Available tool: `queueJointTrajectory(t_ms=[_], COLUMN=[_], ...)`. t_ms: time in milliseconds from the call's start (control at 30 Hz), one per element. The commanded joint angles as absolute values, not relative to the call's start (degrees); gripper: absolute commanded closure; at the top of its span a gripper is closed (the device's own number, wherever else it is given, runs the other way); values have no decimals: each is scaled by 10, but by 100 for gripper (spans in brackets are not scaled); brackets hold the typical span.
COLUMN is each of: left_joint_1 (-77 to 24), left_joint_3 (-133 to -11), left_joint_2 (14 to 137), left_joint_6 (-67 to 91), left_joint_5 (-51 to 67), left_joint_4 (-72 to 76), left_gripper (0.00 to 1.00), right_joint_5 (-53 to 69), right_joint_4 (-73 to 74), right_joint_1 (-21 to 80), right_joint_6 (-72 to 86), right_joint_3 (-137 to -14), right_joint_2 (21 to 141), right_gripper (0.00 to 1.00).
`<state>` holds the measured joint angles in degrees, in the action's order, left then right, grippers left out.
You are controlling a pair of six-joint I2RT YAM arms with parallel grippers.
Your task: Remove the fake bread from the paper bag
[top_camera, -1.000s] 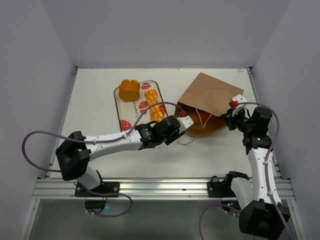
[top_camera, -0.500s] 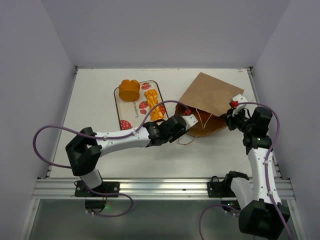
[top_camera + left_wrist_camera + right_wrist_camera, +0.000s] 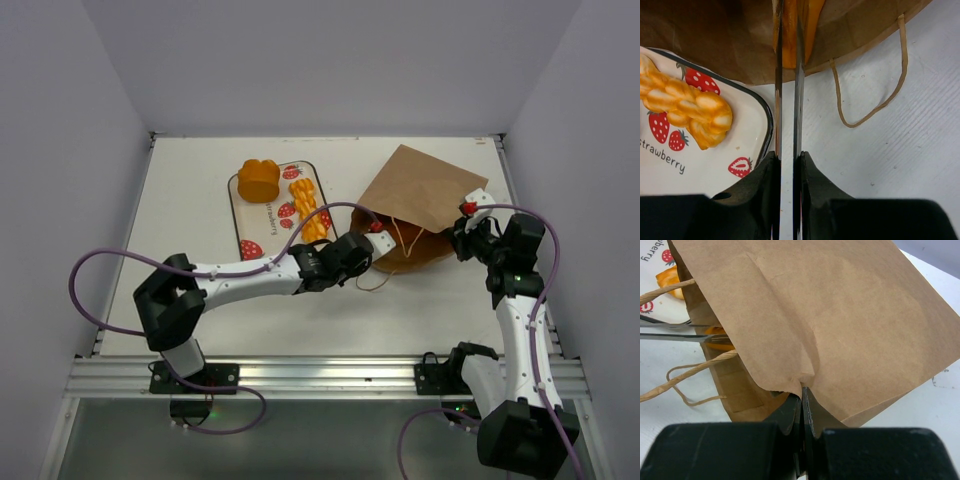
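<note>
Overhead, white table (image 3: pixel 190 195), grey walls (image 3: pixel 330 60), paper bag (image 3: pixel 425 190) beside strawberry tray (image 3: pixel 262 218)

Most of the fake bread (image 3: pixel 788 45) (an orange sliver between tongs (image 3: pixel 778 100)) hides inside the paper bag (image 3: pixel 865 20).

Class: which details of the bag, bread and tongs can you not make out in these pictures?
1. Contents of the bag: every view, the paper covers most of them.
2. Bread piece between the tongs: left wrist view, only an orange strip shows; the bag and the top edge hide the rest.
3. Tongs' tips: top view, hidden inside the bag.
</note>
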<state>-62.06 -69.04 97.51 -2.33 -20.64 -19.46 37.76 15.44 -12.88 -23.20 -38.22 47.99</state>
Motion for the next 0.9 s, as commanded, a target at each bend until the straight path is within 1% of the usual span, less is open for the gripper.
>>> queueJointTrajectory(t_ms=[0,400,667,867], left_joint_1=[-623,-624,-625,-624], left_joint_3=[-705,-694,-638,-594], left_joint_2=[943,842,788,714], left_joint_6=[-17,29,73,105], left_joint_5=[-192,-120,-91,-61], left_joint_4=[-208,-259,-279,-289], left_gripper=[100,100,100,100], right_joint_5=[390,386,385,386], right_joint_4=[147,146,146,146], right_joint_1=[-134,-135,-137,-138], right_joint_6=[-237,-233,-232,-232], right_joint_3=[-383,-387,-386,-386], right_joint_2=[474,477,475,476], right_gripper=[100,100,100,100])
